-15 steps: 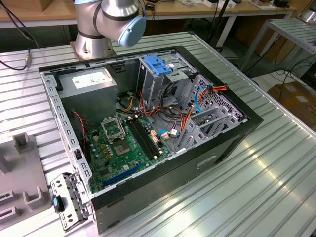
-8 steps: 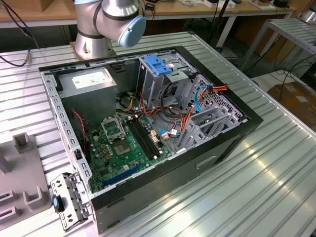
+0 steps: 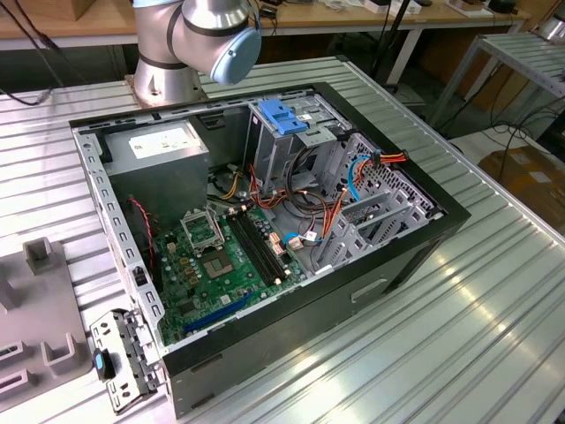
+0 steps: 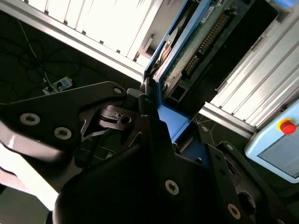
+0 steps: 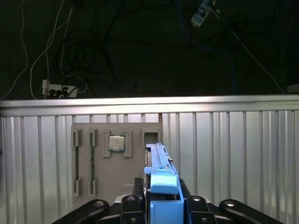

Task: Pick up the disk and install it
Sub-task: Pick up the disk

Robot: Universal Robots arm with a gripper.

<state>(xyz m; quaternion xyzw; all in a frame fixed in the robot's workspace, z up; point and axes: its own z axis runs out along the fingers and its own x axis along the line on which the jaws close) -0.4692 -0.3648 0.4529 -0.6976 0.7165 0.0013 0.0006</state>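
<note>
Holding the disk (pincer clamped).

Open computer case lies on ribbed table; green motherboard inside; grey fixture holds a chip

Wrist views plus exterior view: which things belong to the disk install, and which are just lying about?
Job:
- the disk, clamped in the gripper
- open computer case
- its drive cage, likely where the disk goes

Lying about:
- grey fixture tray with a chip on it
- power strip on the floor
</note>
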